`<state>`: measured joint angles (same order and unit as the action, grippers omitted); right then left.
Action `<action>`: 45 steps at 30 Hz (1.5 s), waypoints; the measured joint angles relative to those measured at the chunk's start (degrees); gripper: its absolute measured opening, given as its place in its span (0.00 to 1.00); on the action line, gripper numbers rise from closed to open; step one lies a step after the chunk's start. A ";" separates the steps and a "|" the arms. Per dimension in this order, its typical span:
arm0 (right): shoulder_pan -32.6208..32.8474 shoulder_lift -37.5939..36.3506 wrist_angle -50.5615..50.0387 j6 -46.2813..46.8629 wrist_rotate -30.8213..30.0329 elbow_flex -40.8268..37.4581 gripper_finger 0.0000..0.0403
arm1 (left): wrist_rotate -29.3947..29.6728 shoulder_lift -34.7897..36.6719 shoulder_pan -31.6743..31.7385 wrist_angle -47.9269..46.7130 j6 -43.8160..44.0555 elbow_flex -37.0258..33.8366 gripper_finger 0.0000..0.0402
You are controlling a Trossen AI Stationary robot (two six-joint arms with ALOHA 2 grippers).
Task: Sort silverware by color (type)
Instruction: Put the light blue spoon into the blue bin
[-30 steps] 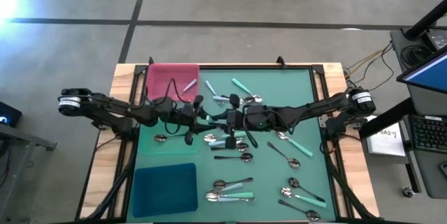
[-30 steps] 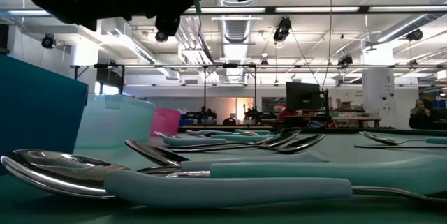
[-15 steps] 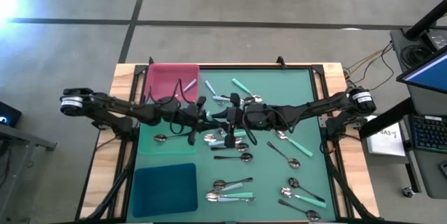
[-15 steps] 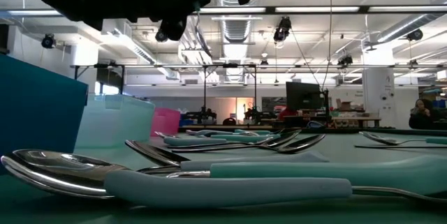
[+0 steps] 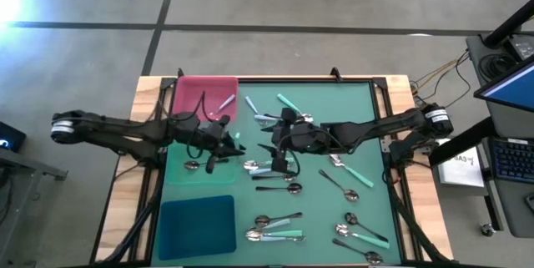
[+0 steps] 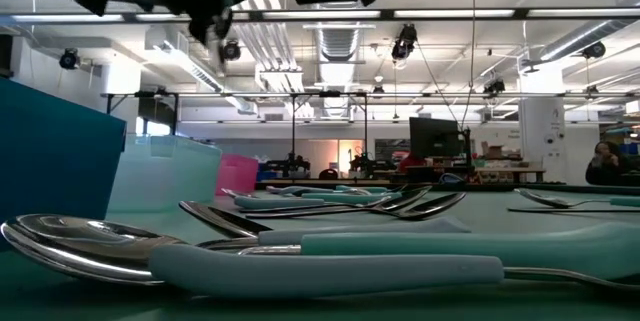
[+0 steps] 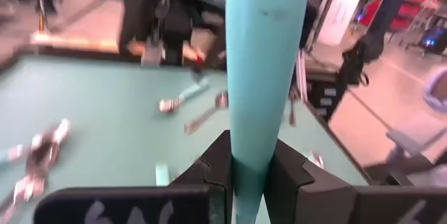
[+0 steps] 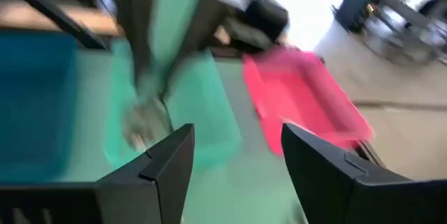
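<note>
Teal-handled utensil [image 7: 265, 77] clamped in left fingers [image 7: 209, 175] over green tray [image 5: 179, 174]; right fingers [image 8: 171, 165] spread, empty.

Overhead ceiling strip lights [image 6: 440, 13] light the room evenly. Strong glare burns out the high view's left edge. The right wrist view is heavily motion-blurred; the pink tray [image 8: 307, 102] smears. Near spoons [image 6: 90, 246] look soft, reflecting highlights.

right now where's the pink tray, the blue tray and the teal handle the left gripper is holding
pink tray [image 5: 193, 93], high view, on its bare floor.
blue tray [image 5: 197, 226], high view, at the middle of its floor.
teal handle [image 7: 264, 63], left wrist view, on the shaft above the left gripper [image 7: 248, 175], clamped between its fingers.
</note>
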<state>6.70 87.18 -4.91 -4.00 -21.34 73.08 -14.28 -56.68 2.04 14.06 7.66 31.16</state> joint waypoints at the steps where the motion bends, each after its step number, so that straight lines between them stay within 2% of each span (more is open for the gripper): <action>1: 0.02 -0.12 -2.19 -0.01 -2.17 0.46 0.51 | 0.02 1.96 0.00 -3.24 0.68 0.00 0.08; 6: -1.12 -0.99 -6.64 -3.55 -16.06 2.67 0.50 | 0.21 10.70 0.00 -14.71 3.05 0.00 0.08; 9: -3.15 -1.10 -7.16 -6.39 -22.21 2.77 0.49 | 0.22 15.18 0.00 -19.67 4.14 0.00 0.08; 13: -7.73 -1.29 -6.95 -7.66 -23.25 2.75 0.48 | 0.24 19.90 0.02 -25.27 6.39 -0.01 0.08; 16: -11.67 -1.29 -6.98 -7.85 -23.26 2.73 0.48 | 0.24 22.44 0.02 -26.13 10.88 0.00 0.08; 19: -15.18 -1.25 -6.88 -7.63 -23.30 2.70 0.48 | 0.22 24.57 0.02 -28.20 19.20 0.02 0.08; 23: -18.74 -0.97 -6.57 -5.60 -23.28 2.62 0.48 | -0.48 26.73 -0.11 -34.76 34.43 0.02 0.08; 27: -20.33 -0.88 -5.76 -2.87 -23.29 2.68 0.48 | -7.59 27.43 -0.20 -39.05 46.30 0.00 0.08; 31: -19.92 -0.88 -8.80 -3.88 -23.27 4.58 0.48 | -15.37 27.43 -1.42 -39.53 52.89 0.00 0.08; 34: -19.54 -0.90 -12.29 -3.08 -23.27 5.93 0.48 | -18.20 27.21 -2.12 -39.88 53.53 0.00 0.08; 38: -19.46 -0.90 -19.27 -0.10 -23.26 6.42 0.48 | -17.54 26.85 -2.23 -43.32 49.75 0.00 0.08; 45: -19.38 -0.90 -35.33 4.76 -21.73 6.24 0.48 | -16.65 25.48 -2.55 -55.33 41.45 0.00 0.08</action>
<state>-12.68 86.28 -40.24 0.75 -43.07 79.33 -30.93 -31.21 -0.51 -41.27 49.11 31.16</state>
